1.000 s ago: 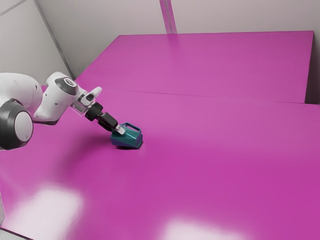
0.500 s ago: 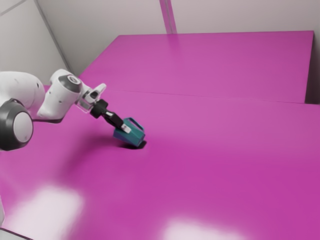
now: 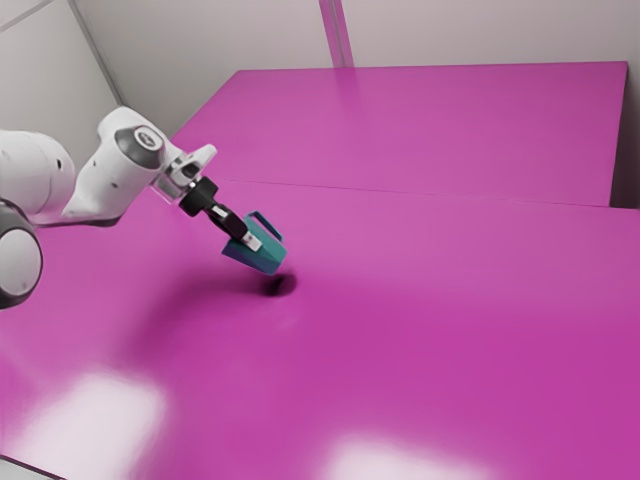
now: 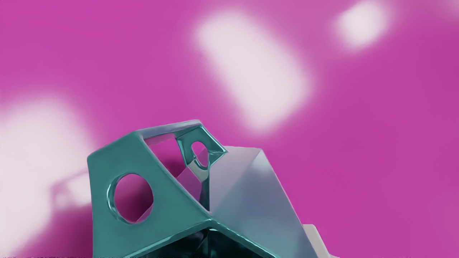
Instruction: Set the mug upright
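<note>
As a white robot arm reaches in from the left of the frame in the exterior view, its black gripper clasps a teal mug between its fingers, left of center. The mug hangs tilted, clear of the magenta surface, its handle on the upper-right side and a dark shadow cast just below. Seen from the wrist, the mug's dark hollow opens toward the gripper, a round hole pierces one teal face, and a pale fingertip shows beside the wall.
</note>
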